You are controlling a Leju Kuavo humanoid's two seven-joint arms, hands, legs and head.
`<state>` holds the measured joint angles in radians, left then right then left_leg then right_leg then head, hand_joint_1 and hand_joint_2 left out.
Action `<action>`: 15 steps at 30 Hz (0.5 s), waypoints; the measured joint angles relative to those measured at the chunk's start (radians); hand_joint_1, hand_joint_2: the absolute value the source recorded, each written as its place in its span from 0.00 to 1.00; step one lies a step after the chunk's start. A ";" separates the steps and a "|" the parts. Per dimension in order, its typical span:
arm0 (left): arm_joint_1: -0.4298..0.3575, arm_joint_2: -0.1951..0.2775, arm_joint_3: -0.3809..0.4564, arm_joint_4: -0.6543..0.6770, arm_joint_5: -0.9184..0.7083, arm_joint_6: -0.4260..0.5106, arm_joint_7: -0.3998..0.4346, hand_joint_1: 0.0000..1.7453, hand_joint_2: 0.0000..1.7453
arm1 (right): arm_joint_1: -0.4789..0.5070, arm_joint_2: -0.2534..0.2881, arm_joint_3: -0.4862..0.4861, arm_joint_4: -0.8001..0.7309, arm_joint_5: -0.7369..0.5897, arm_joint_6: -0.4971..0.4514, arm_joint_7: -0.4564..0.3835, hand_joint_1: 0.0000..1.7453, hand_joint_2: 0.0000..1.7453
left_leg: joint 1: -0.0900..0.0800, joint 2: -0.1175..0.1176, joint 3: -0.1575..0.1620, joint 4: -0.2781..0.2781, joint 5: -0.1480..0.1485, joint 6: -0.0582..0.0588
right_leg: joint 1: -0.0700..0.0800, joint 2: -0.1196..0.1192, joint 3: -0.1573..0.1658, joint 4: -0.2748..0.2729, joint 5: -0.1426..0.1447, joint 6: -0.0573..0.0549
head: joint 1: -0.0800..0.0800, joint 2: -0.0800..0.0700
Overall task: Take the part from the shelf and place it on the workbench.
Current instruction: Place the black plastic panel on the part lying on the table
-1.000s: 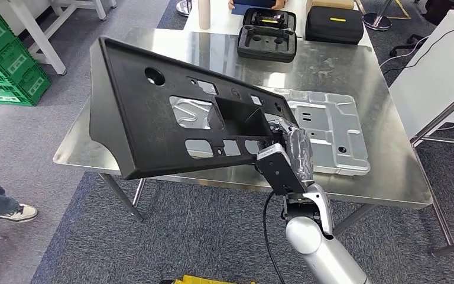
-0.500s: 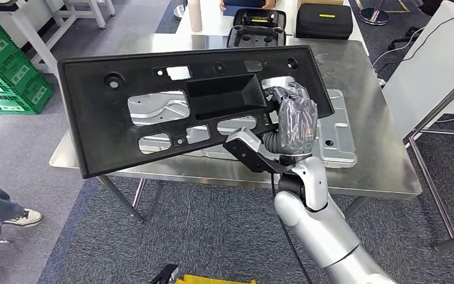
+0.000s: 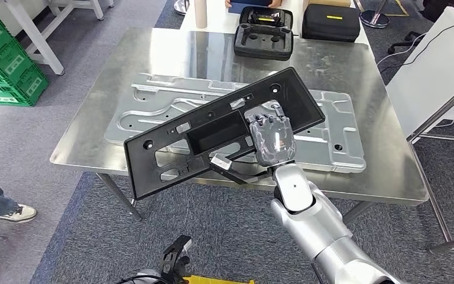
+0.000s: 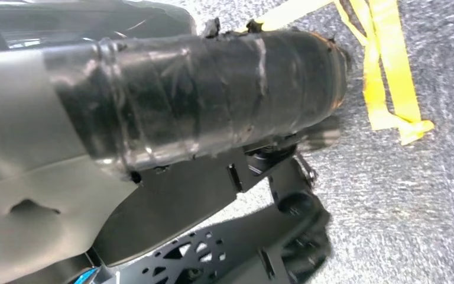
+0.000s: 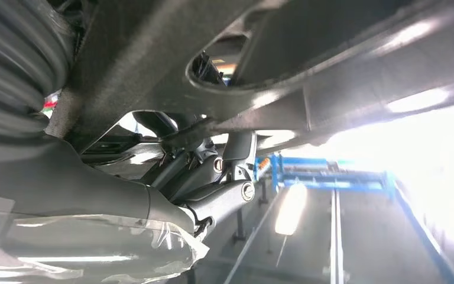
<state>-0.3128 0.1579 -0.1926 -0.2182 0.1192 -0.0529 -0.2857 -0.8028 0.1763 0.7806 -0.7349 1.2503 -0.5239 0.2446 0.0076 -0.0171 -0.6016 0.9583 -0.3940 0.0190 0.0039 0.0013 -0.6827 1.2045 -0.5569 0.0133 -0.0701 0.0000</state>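
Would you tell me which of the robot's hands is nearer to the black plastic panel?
Right. The right hand grips the black plastic panel over the workbench. The left hand hangs low over the carpet, away from it.

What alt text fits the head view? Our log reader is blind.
The right hand holds a long black panel tilted over a steel workbench, above a silver stamped sheet. An open black case sits at the far edge.
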 joint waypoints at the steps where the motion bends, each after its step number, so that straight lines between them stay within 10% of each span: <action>1: -0.001 -0.001 -0.003 0.000 0.000 -0.002 0.001 0.00 0.00 | -0.001 0.003 0.004 0.019 0.007 0.014 0.011 1.00 1.00 | 0.001 0.000 0.000 0.000 0.000 0.000 | -0.003 0.000 -0.029 0.052 -0.013 0.003 | 0.000 0.000; 3: -0.001 -0.004 -0.008 -0.001 -0.001 -0.006 0.002 0.00 0.00 | -0.002 0.009 0.011 0.052 0.012 0.036 0.025 1.00 1.00 | 0.002 -0.001 0.000 0.000 -0.001 -0.001 | -0.005 0.000 -0.034 0.039 0.019 0.002 | 0.000 0.000; 7: -0.003 -0.010 -0.016 -0.002 -0.001 -0.009 0.002 0.00 0.00 | -0.024 0.026 0.016 0.097 -0.007 0.064 0.035 1.00 1.00 | -0.001 -0.002 0.001 0.001 -0.004 -0.012 | -0.002 0.000 0.084 -0.219 0.134 -0.017 | -0.001 0.000; 12: -0.001 -0.008 -0.024 -0.003 -0.001 -0.008 0.003 0.00 0.00 | -0.032 0.038 0.016 0.134 -0.046 0.093 0.028 1.00 1.00 | 0.001 0.003 -0.010 0.025 -0.024 -0.039 | -0.002 -0.001 0.107 -0.261 0.148 -0.040 | -0.003 0.000; 15: 0.001 -0.001 -0.025 -0.003 0.000 -0.007 0.005 0.00 0.00 | -0.032 0.049 0.014 0.148 -0.099 0.106 0.008 1.00 1.00 | 0.002 0.005 -0.093 0.210 -0.117 -0.047 | -0.003 -0.001 0.112 -0.267 0.151 -0.048 | -0.005 0.000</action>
<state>-0.3122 0.1568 -0.2172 -0.2209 0.1187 -0.0602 -0.2811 -0.8344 0.2248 0.7942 -0.5872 1.1513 -0.4175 0.2524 0.0094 -0.0117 -0.6942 1.1680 -0.5106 -0.0279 0.0012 -0.0002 -0.5709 0.9370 -0.4057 -0.0347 -0.0748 0.0000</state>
